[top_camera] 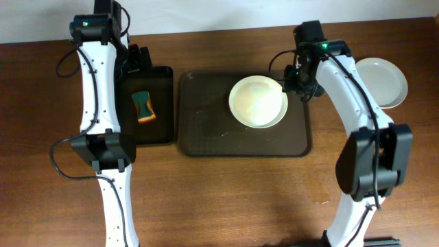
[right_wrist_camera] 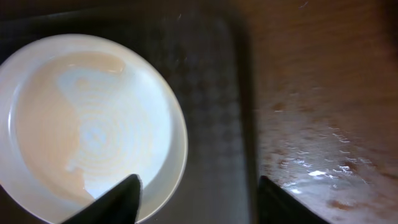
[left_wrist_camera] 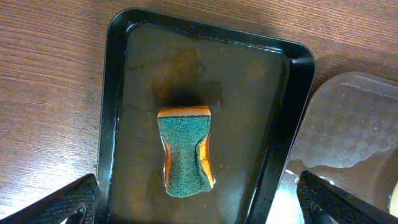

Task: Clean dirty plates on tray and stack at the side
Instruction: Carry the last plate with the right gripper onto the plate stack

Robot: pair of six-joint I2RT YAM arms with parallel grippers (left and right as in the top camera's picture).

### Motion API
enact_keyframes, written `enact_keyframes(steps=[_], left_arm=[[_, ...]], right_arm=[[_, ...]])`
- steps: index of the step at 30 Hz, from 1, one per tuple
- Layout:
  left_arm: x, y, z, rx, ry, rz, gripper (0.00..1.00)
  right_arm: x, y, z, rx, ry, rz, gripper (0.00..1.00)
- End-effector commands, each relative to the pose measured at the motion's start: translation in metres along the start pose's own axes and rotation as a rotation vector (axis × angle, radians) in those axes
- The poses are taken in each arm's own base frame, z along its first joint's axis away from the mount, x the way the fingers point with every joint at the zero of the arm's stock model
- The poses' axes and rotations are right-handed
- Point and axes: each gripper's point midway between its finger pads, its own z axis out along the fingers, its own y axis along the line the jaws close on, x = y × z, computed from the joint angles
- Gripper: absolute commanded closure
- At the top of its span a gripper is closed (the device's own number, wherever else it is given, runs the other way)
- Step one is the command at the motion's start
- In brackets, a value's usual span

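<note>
- At mid-table, on the brown tray [top_camera: 206, 130], a plate [top_camera: 258, 101] sits face up toward the right end. A pale orange film covers its left part while the centre looks whiter, so the wiping seems unfinished.
- Along that plate's rim, the right wrist view shows a doubled edge, possibly a second plate underneath. The blur makes it impossible to say for sure.
- Off the tray's right end, a clean-looking side plate [top_camera: 387, 79] rests on the table [top_camera: 226, 206], partly hidden by the right arm. It looks like the start of the stack.
- Over the plate's right rim, the right gripper [right_wrist_camera: 199, 202] hovers with its fingers spread, gripping nothing.
- Over the black tray [left_wrist_camera: 115, 93], the left gripper [left_wrist_camera: 199, 202] hangs with its fingers wide and empty. The sponge [left_wrist_camera: 185, 152] lies below it, green face up.
- The brown tray's long axis runs left to right across the table. The plates are round, so they have no long axis, and their hollows face upward. The sponge's length follows the black tray's length, pointing away from the robot.
- Judged from this layout, the plate on the tray has yet to be wiped clean and carried to the side plate.
</note>
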Motion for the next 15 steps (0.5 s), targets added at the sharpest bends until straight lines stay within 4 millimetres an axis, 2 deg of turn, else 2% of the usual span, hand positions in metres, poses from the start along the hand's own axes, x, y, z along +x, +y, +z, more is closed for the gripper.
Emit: enact_keyframes(steps=[1,4,7,8,9,10,11,12,14,15], left_arm=[[-0.002,0.002,-0.007,0.009,-0.015,0.003,0.00],[-0.002,0.002,-0.007,0.009,-0.015,0.002,0.00],[-0.002,0.002,-0.007,0.009,-0.015,0.002,0.00],[-0.002,0.002,-0.007,0.009,-0.015,0.002,0.00],[-0.002,0.002,-0.007,0.009,-0.015,0.002,0.00],[-0.002,0.002,-0.007,0.009,-0.015,0.002,0.00],[-0.002,0.002,-0.007,0.009,-0.015,0.002,0.00],[-0.002,0.002,-0.007,0.009,-0.015,0.002,0.00],[-0.002,0.002,-0.007,0.009,-0.015,0.002,0.00],[-0.002,0.002,-0.007,0.009,-0.015,0.002,0.00]], right_arm=[[0.008,0.012,0.031,-0.095,0.082,-0.027,0.47],[0.018,0.012,0.066,-0.079,0.148,-0.022,0.47],[0.031,0.011,0.091,-0.071,0.213,-0.018,0.48],[0.033,0.011,0.097,-0.069,0.225,-0.017,0.52],[0.035,0.011,0.099,-0.067,0.230,-0.019,0.62],[0.034,0.011,0.099,-0.067,0.228,-0.019,0.66],[0.034,0.011,0.099,-0.067,0.226,-0.019,0.78],[0.033,0.009,0.099,-0.058,0.221,-0.020,0.96],[0.028,-0.005,0.096,0.044,0.195,0.000,0.96],[0.024,-0.014,0.087,0.114,0.171,0.004,0.96]])
